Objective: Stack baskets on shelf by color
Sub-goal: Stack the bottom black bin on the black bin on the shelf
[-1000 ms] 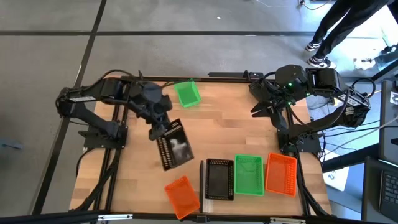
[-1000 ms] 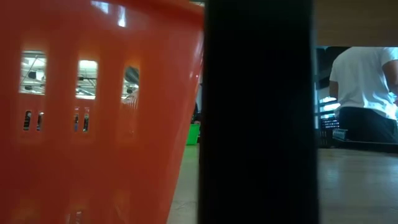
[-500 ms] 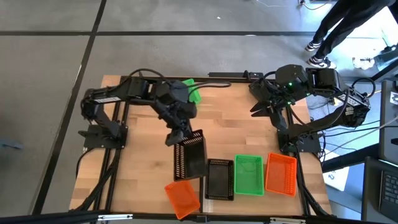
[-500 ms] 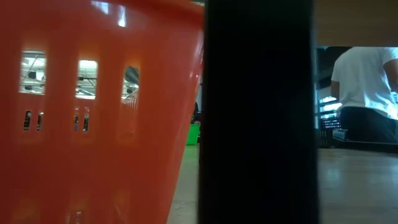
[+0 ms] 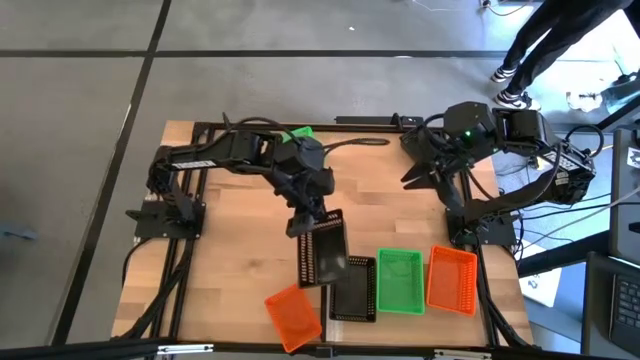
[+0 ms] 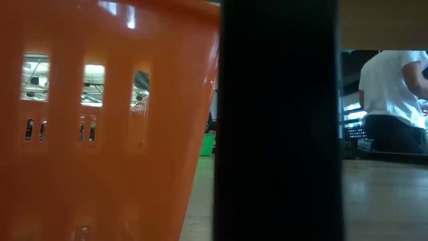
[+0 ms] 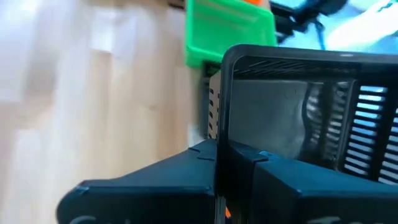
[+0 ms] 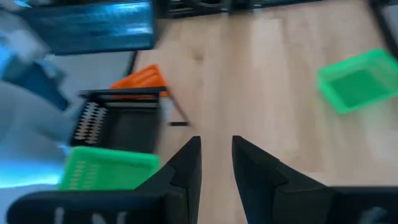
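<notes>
Baskets: the left claw [image 5: 306, 214] is clamped on a black basket [image 5: 325, 250], hanging tilted just above the black basket on the shelf [image 5: 352, 290]. Lowered crooked, it could jam instead of nesting. The right claw [image 5: 417, 175], fingers apart, waits beyond. Only the left wrist view shows the pinched rim.

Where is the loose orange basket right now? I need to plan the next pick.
In the high view, the orange plastic mesh basket lies tilted at the table's near edge, left of the black mesh basket standing on the pale wooden shelf, apart from both claws.
</notes>
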Motion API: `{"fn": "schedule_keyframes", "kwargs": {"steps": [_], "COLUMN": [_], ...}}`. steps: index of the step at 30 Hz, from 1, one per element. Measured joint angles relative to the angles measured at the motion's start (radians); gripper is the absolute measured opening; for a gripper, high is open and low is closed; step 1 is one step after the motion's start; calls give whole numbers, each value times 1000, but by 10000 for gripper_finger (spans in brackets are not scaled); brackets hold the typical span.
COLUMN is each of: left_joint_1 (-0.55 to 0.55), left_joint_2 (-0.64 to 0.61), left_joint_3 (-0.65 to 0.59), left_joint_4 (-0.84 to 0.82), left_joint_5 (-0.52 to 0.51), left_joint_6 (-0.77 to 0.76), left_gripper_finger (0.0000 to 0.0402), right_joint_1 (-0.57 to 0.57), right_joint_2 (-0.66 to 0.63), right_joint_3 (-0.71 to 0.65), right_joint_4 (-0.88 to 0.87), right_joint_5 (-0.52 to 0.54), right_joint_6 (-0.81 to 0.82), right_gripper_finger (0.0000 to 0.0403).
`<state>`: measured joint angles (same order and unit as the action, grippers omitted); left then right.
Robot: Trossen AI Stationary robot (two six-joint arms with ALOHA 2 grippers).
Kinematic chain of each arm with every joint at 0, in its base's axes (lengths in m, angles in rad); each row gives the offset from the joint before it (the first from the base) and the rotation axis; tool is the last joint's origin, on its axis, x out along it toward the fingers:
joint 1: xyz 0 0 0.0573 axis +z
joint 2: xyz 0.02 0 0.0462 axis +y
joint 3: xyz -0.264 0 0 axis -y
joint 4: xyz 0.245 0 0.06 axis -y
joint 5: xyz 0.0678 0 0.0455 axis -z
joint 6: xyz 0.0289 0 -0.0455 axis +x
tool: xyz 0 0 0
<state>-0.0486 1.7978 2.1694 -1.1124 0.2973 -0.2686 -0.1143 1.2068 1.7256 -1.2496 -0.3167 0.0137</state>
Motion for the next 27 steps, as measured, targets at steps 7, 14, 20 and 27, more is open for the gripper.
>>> {"fn": "schedule_keyframes", "kwargs": {"steps": [7,14,20,27], "left_joint_1": [-7,-43,-53,-54], "left_joint_2": [10,20,49,106], "left_joint_3": [0,1,0,1], "left_joint_4": [17,111,169,188], "left_joint_5": [-143,-157,-166,-119], "left_joint_6": [18,70,71,61], "left_gripper_finger": [0,0,0,0], "right_joint_1": [0,0,0,0], "right_joint_2": [0,0,0,0], "right_joint_3": [0,0,0,0], "right_joint_4": [30,35,37,47], "right_joint_5": [-200,-201,-200,-200], "right_joint_6": [-60,-68,-68,-68], "right_gripper_finger": [87,87,87,87]}}
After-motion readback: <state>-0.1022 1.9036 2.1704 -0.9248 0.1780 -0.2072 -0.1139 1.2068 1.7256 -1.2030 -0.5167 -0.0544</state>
